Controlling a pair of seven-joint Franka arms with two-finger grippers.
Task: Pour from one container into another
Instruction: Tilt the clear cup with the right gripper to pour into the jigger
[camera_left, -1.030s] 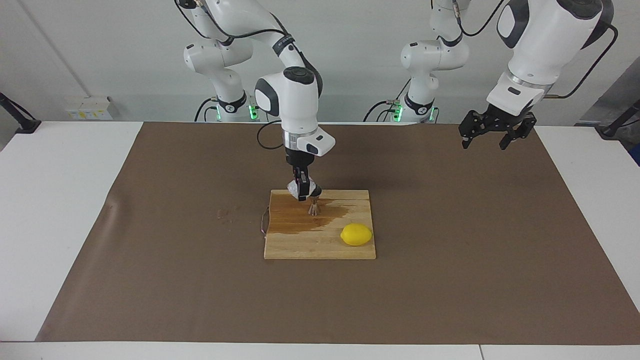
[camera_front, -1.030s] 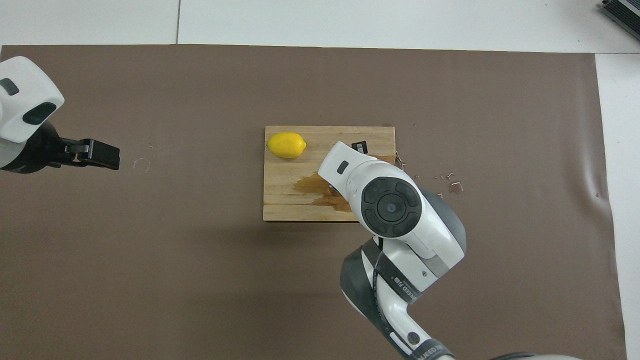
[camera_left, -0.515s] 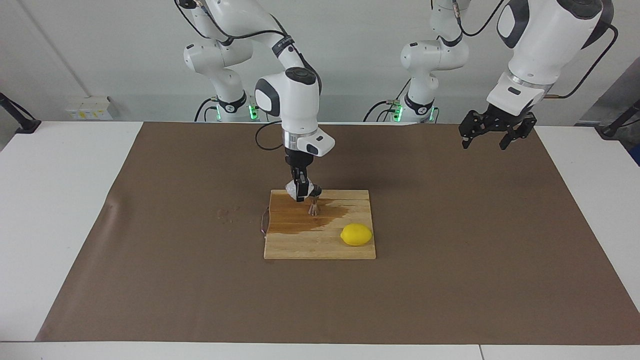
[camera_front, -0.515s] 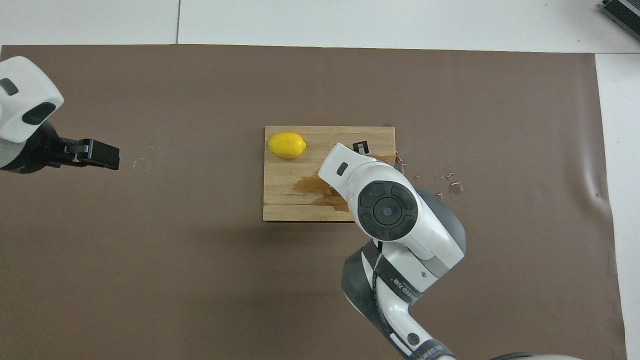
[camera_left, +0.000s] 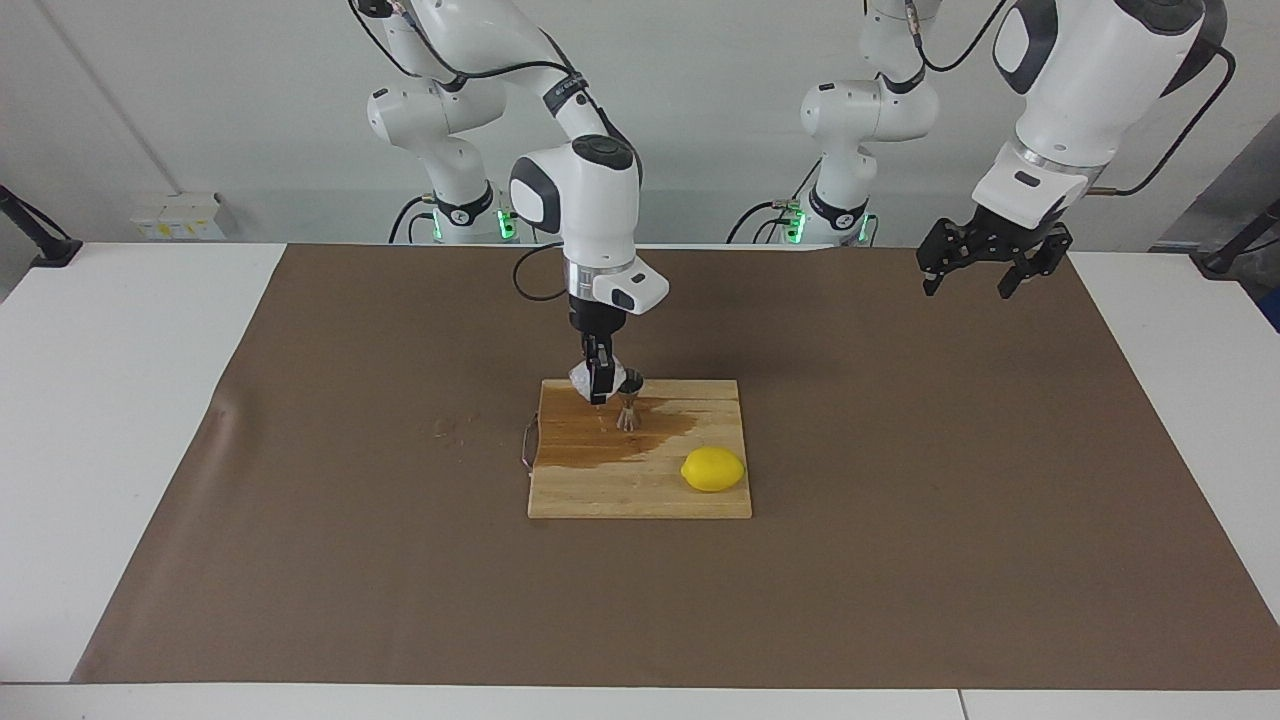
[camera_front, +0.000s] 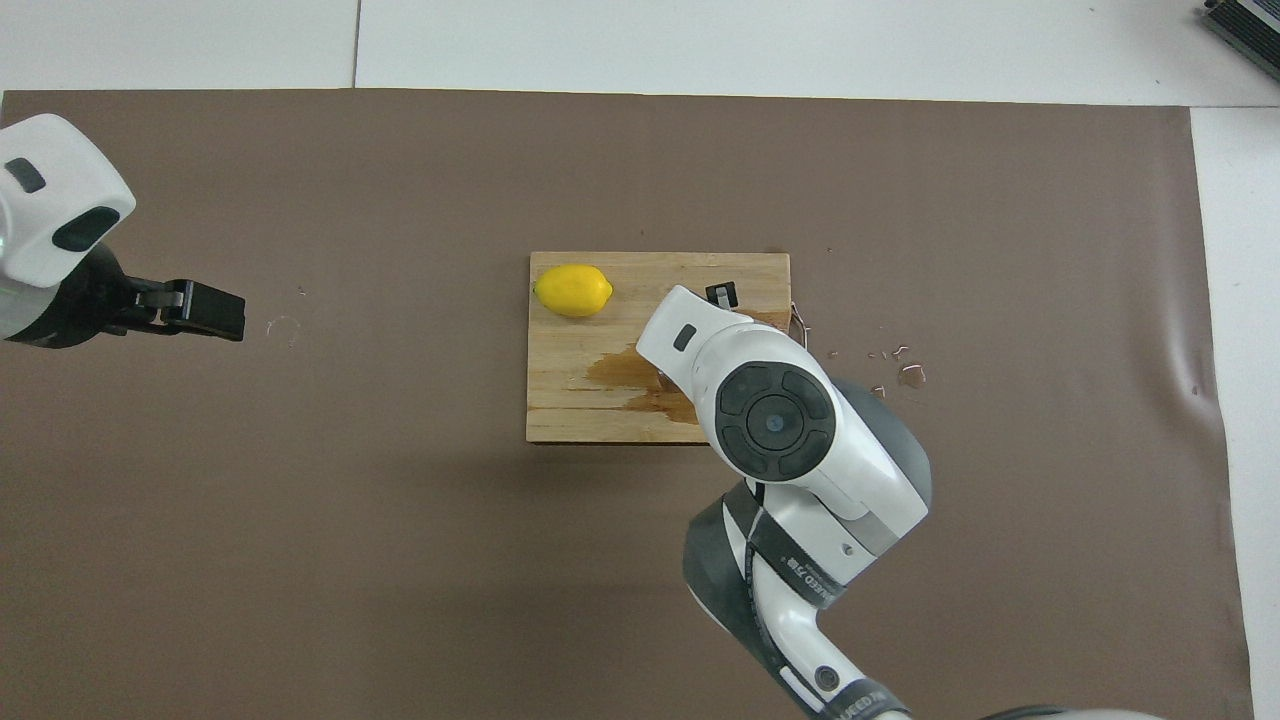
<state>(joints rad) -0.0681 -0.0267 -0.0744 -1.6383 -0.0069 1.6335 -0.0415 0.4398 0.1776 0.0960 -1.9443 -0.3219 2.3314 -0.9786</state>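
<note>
Right gripper (camera_left: 601, 392): You have it clamped on the white cup (camera_left: 588, 382), which it holds tilted over the wooden cutting board (camera_left: 640, 497), just beside and slightly above the steel jigger (camera_left: 628, 412).
White cup: It looks light and stiff, and its bumpy outside should give your fingers good purchase; a grip around the body, as now, seems the sound hold. Its mouth tips toward the jigger.
Steel jigger: It stands upright on the board inside the wet patch (camera_left: 655, 432), nearer to the robots than the lemon (camera_left: 713, 469). You should judge it light, rigid, smooth-sided and top-heavy on its narrow waist, so a nudge from the cup could topple it; if you must steady it, take it at the waist.
Spill: Dark liquid stains the board around the jigger, and droplets (camera_front: 905, 373) lie on the brown mat (camera_left: 900, 520) toward the right arm's end of the table.
Left gripper (camera_left: 978, 270): It waits, fingers spread and empty, raised over the mat at the left arm's end.
Change from one second earlier: The cup sits a touch farther from the jigger's mouth and slightly lower; the left gripper has drifted a little; jigger, lemon and board lie as they did.
</note>
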